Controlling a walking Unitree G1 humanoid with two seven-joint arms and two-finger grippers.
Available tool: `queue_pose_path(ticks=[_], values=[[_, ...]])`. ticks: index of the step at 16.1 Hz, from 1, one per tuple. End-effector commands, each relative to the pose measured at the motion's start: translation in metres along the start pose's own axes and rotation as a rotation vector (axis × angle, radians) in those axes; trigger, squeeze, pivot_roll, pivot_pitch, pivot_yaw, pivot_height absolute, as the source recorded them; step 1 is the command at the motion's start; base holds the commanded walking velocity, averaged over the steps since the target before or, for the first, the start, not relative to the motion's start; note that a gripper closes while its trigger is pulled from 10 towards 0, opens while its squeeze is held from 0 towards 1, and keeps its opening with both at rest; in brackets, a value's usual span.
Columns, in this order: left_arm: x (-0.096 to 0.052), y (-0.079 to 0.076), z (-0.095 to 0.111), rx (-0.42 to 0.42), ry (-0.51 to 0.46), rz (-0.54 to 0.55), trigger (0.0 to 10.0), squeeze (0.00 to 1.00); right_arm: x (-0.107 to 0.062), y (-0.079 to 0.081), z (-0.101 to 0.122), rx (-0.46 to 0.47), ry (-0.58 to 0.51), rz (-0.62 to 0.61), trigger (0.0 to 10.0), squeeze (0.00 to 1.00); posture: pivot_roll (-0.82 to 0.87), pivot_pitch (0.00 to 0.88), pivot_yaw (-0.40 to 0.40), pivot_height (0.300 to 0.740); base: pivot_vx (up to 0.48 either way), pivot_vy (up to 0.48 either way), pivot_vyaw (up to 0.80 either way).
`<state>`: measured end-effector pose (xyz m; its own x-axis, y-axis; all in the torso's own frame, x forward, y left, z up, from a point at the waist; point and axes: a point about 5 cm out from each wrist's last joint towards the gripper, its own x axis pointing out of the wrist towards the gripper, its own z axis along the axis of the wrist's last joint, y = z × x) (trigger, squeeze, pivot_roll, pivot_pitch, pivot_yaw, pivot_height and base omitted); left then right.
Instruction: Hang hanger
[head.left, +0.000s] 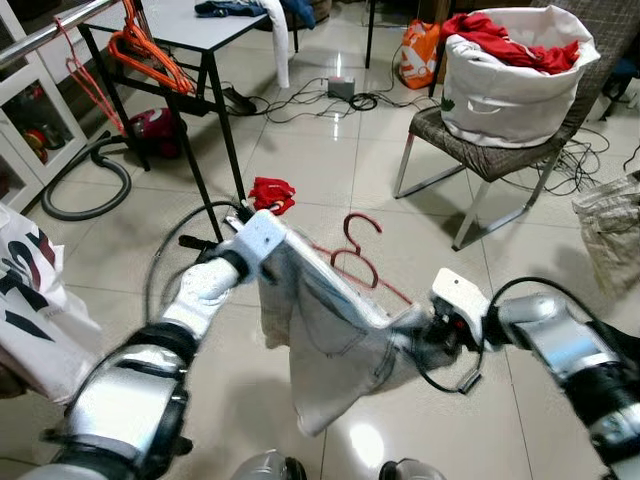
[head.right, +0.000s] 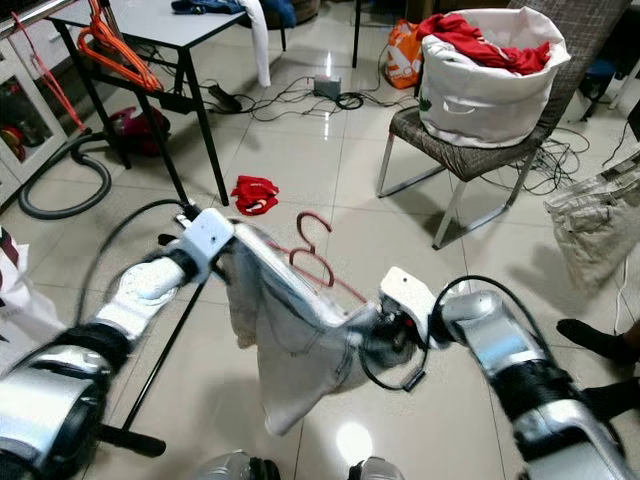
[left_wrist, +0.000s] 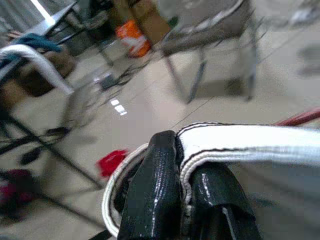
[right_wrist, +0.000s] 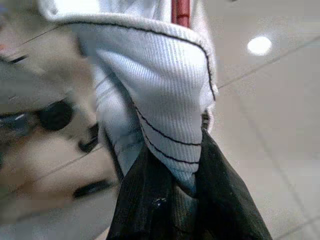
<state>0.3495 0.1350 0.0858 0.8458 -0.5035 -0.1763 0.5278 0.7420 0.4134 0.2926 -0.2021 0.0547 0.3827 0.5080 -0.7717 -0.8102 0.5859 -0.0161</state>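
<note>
- Left eye view: tiled floor (head.left: 330, 170) carries a chair (head.left: 480, 160) with a white laundry basket (head.left: 510, 80) at the far right, and a black-legged table (head.left: 190, 30) at the far left with orange hangers (head.left: 150, 55) hung from the metal rail in front of it.
- White garment (head.left: 320, 350) is stretched between both arms, its waistband running as a taut line from upper left down to lower right.
- Red hanger (head.left: 355, 262) sits just behind that waistband, hook up; its long axis looks roughly parallel to the band. Whether it is threaded into the garment I cannot tell.
- Left gripper (left_wrist: 170, 195): fingers clamped tight on the waistband's left end.
- Right gripper (right_wrist: 185, 200): fingers pinched on the right end; a red strip of the hanger shows just beyond them.
- Judgement: the hanger lies between the two grips, nearer the right.
</note>
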Motion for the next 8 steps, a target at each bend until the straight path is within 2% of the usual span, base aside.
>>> queue_pose_path(ticks=[1,3,5,6,8], values=[[0.004,0.006,0.014,0.001,-0.069,0.004,0.0,0.00,-0.005,-0.011,0.012,-0.016,-0.046,-0.083,10.0,0.00,-0.17,0.000,0.072,0.740,0.000,0.000,0.00],[0.005,0.001,0.017,-0.008,-0.109,-0.008,0.0,0.00,-0.005,-0.010,0.012,-0.008,-0.043,-0.071,10.0,0.00,-0.17,0.000,0.074,0.740,0.000,0.000,0.00],[0.010,-0.004,0.038,-0.039,-0.229,-0.045,0.0,0.00,0.001,-0.009,0.008,0.004,-0.038,-0.090,10.0,0.00,-0.17,0.000,0.073,0.740,0.000,0.000,0.00],[0.012,-0.009,0.041,-0.064,-0.249,-0.080,0.0,0.00,0.003,-0.011,0.011,0.012,-0.059,-0.119,10.0,0.00,-0.17,0.000,0.073,0.740,0.000,0.000,0.00],[0.012,-0.013,0.040,-0.059,-0.246,-0.101,0.0,0.00,0.004,-0.013,0.014,0.017,-0.076,-0.140,10.0,0.00,-0.17,0.000,0.073,0.740,0.000,0.000,0.00]])
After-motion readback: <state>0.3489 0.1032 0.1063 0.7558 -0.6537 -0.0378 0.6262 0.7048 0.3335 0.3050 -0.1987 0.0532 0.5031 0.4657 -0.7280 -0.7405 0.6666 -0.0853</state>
